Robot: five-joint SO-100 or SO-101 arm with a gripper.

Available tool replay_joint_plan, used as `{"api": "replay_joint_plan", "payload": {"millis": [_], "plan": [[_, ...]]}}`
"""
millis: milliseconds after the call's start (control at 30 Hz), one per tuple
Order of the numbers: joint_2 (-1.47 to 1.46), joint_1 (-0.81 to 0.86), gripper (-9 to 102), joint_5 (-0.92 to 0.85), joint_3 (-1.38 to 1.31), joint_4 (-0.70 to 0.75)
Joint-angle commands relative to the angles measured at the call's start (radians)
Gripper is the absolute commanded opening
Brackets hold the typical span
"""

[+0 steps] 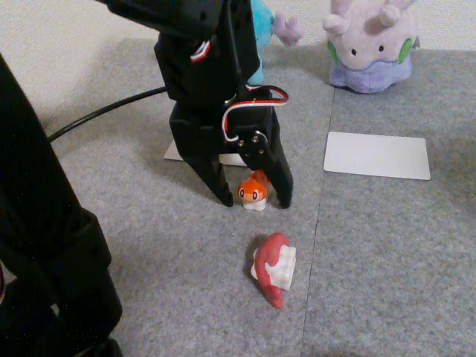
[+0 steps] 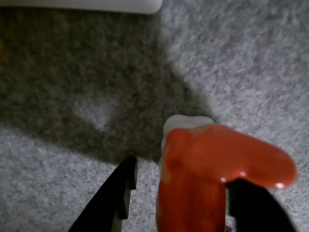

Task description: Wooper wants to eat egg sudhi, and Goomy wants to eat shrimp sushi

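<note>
The shrimp sushi (image 1: 253, 192), a small orange figure on white rice, stands on the grey carpet between the fingers of my gripper (image 1: 254, 202), which is open and lowered around it. In the wrist view the shrimp sushi (image 2: 203, 169) fills the gap of the gripper (image 2: 186, 175); the right finger (image 2: 256, 208) looks to be against it, while the left finger (image 2: 116, 193) stands clear. Goomy (image 1: 370, 44) sits at the back right. Wooper (image 1: 262, 30) is mostly hidden behind the arm, with one purple gill (image 1: 288, 30) showing. The egg sudhi is hidden.
A red-and-white sushi figure (image 1: 274, 266) lies on its side in front of the gripper. A white card (image 1: 377, 155) lies before Goomy; another white card (image 1: 175, 152) peeks out behind the arm, and a card edge (image 2: 82, 5) shows in the wrist view. A black cable (image 1: 104, 111) runs left; a black structure (image 1: 44, 260) fills the left foreground.
</note>
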Motion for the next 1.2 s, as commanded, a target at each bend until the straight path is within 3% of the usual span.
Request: {"api": "replay_joint_plan", "payload": {"millis": [0,200,833,1167], "plan": [[-0.008,-0.005,13,0.008,-0.011,-0.014],[0.002,-0.011,4,0.008,-0.012,-0.014],[0.52,-0.003,4,0.021,-0.012,-0.005],[0.566,0.072,4,0.009,-0.173,-0.037]]}}
